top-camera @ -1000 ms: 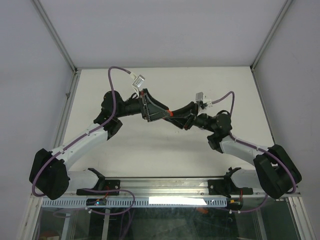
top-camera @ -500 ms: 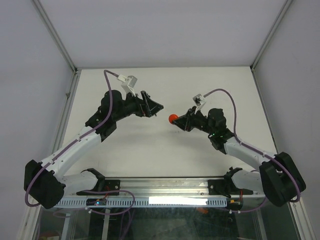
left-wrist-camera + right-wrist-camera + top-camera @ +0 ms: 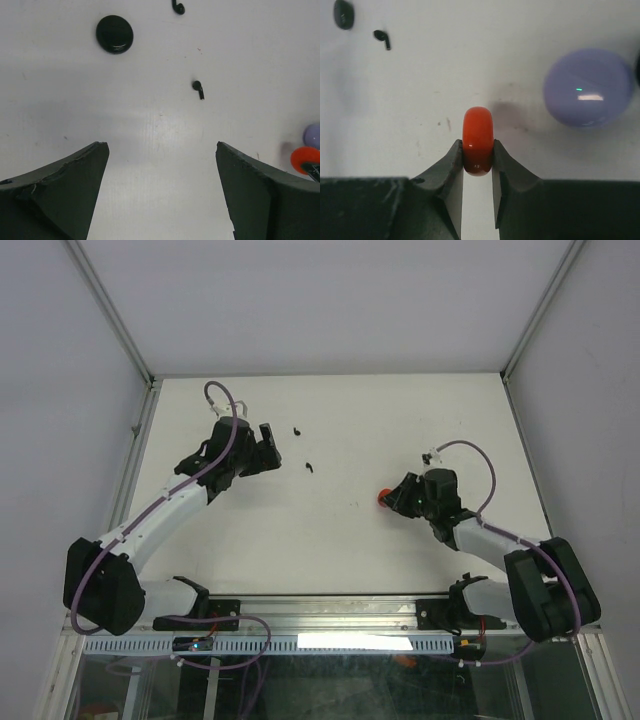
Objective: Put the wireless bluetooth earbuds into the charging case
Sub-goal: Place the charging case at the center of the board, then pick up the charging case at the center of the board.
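two black earbuds lie loose on the white table, apart from each other and outside any case. the nearer earbud is in the middle of the left wrist view, and the farther earbud is at the top edge of that view, partly cut off. to the left of the farther one rests the black charging case, round, flat on the table and touching neither bud.

the red charging case is not on its flat side. it stands on edge, pinched between the two fingers of the right gripper, which is clenched tight on its rim. whether the case touches the table i cannot tell; only a soft shadow shows behind it. just beside it, to the right in the right wrist view, lies the pale purple charging case, closed and apart from the fingers.

the left gripper is released, its fingers spread wide with nothing between them. it hangs over bare table near the nearer earbud, and no finger touches a bud.
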You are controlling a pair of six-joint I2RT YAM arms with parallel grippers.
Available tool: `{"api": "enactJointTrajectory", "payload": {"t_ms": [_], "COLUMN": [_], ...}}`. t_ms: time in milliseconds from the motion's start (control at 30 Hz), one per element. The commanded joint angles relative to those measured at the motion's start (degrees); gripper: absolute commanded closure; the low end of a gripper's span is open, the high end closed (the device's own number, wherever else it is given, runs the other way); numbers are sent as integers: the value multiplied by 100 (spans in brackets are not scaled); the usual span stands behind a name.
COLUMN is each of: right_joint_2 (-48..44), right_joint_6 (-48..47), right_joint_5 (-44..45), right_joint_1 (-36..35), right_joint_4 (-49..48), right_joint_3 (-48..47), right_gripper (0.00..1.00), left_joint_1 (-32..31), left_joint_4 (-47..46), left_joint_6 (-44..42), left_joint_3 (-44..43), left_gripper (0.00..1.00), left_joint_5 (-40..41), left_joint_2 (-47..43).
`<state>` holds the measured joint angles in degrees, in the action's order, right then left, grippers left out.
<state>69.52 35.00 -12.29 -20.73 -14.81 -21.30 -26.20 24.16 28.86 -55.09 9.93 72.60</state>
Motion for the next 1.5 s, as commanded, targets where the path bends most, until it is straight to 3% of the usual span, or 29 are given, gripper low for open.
{"api": "enactJointTrajectory", "payload": {"t_ms": [0, 167, 333, 467, 967, 1467], "right_joint_2": [272, 646, 781, 587, -927, -1656], "right_joint_6": [503, 516, 491, 325, -186, -1121], "right_joint_5": [432, 201, 111, 35, 728, -51], "right_joint_1": [412, 750, 892, 895, 895, 895], "right_joint_4": [-392, -574, -198, 339, 2652, 1932], "right_joint_3": [110, 45, -91, -172, -889, -579], "right_gripper": [99, 88, 62, 44, 1, 1], "left_joint_1": [167, 235, 251, 285, 670, 853], "left_joint_4": [66, 63, -29, -34, 332, 768], "left_joint_6": [-168, -183, -107, -109, -365, -1008], "left_joint_3": [-100, -269, -444, -623, -2110, -3433], "left_gripper": [8, 6, 6, 5, 4, 16], "left_joint_5": [326, 353, 371, 448, 786, 484], "left_joint_2": [101, 501, 825, 1178, 2906, 4479]}}
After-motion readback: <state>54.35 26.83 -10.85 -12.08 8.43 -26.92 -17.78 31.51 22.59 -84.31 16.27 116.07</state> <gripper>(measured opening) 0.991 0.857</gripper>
